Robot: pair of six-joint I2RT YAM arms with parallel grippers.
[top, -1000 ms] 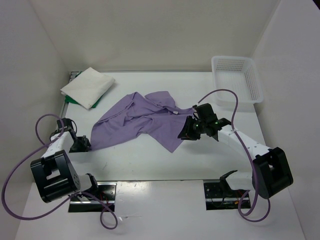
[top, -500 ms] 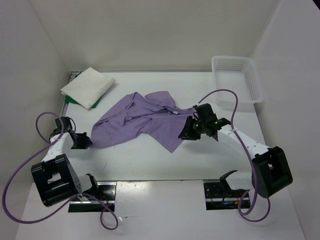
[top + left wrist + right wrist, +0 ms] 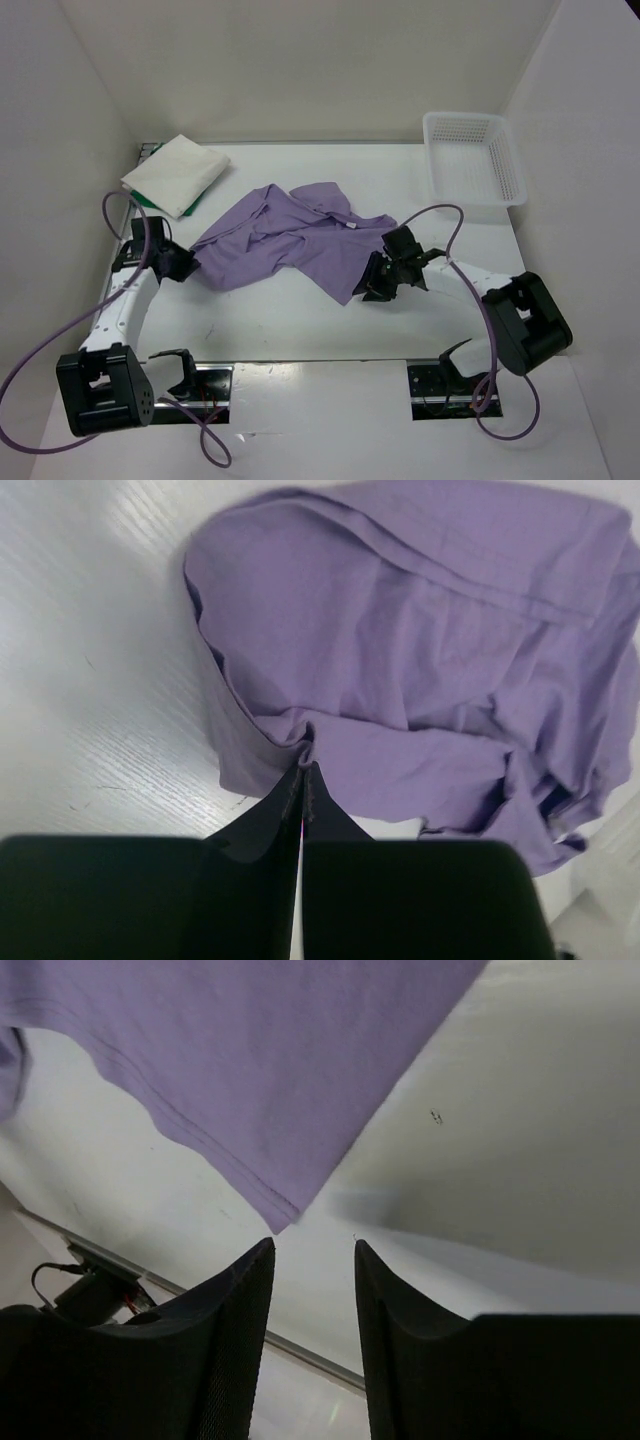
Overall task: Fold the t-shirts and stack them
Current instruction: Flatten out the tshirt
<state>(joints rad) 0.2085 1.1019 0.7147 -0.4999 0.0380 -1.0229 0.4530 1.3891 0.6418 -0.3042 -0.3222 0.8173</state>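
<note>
Loosely rumpled soft lavender shirt (image 3: pixel 280 245), flat-folded white shirt (image 3: pixel 178 172)

A robotics lab test cell: a bare white table (image 3: pixel 300 310) boxed in by plain white panels (image 3: pixel 300 70); a left arm (image 3: pixel 125 305) and a right arm (image 3: pixel 470 278) bolted on metal plates (image 3: pixel 215 383) at its near edge; loose purple cables (image 3: pixel 437 208) looping about.

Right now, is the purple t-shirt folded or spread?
Unfolded: the purple t-shirt lies crumpled on the table, wrinkled, with loose overlapping flaps.
</note>
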